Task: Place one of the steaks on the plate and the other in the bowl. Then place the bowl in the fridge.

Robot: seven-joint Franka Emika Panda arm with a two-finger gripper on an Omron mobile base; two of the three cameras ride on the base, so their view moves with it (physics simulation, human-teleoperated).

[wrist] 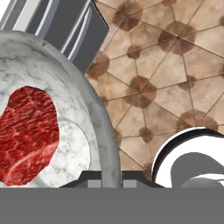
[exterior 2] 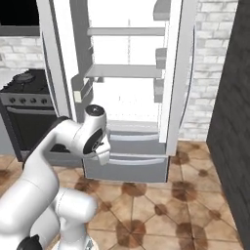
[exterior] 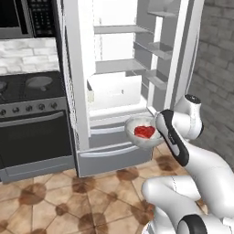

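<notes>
- The bowl (exterior: pixel 142 132) hangs in the air in front of the fridge (exterior: pixel 128 77), level with the top of the lower drawers, carried out at the end of the arm.
- In the hand view the gripper (wrist: pixel 111 180) sits right at the bowl's (wrist: pixel 74 109) rim, one dark tip on each side of the wall. The fingers are clamped tight on that rim, which is why the bowl rides off to one side of the hand, not under it.
- The red steak (exterior: pixel 145 132) lies flat on the bottom of the bowl. Up close the steak (wrist: pixel 26 135) shows its marbling and rests clear of the walls, so the bowl looks level enough to keep it put.
- Fridge doors stand open on both sides, white shelves (exterior: pixel 119 66) bare and waiting; that open mouth is the target, I'd say.
- From the right base view the arm is folded forward toward the fridge (exterior 2: pixel 129 73), its wrist and hand blocking the bowl.
- Below the bowl there is only the tiled floor (exterior: pixel 68 196), so a slip of this one-sided rim grip would likely mean a drop and a lost steak.
- To the left sits the oven (exterior: pixel 32 123) with its stovetop, well apart from the action.
- My read: the steak-in-bowl part is done for this one, and the bowl needs to go up and in onto a shelf. The other steak and the plate I can't report on from here.
</notes>
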